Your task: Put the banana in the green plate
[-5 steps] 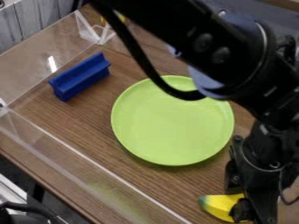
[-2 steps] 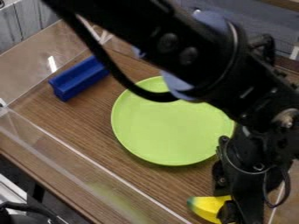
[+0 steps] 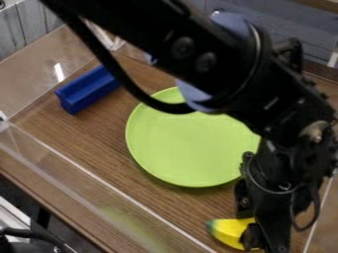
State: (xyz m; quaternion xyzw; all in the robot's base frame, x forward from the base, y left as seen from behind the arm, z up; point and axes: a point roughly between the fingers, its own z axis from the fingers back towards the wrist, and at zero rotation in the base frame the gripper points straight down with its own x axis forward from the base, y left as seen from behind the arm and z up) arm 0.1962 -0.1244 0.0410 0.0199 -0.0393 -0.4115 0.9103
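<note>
While the banana [image 3: 228, 232] is held clamped in the closed claw [image 3: 251, 235], only grasping is judged completed; transfer to the green plate [image 3: 196, 146] is left to be done.

In the left part of the frame I see a blue block [image 3: 91, 89], rectangular and long, which lies slanted on the brown wooden table top [image 3: 126, 201]. Clear plastic walls [image 3: 79, 170] stand at the border of this surface: one runs slanted from the left edge toward the bottom, another is in the upper left, and there a small bright reflection shows. Behind it, in the upper left corner, I see a grey surface [image 3: 39, 22] with lines. At the top right is a grey panel [image 3: 271, 18]. In the lower left corner there are dark and light things, and I cannot tell what they are.
</note>
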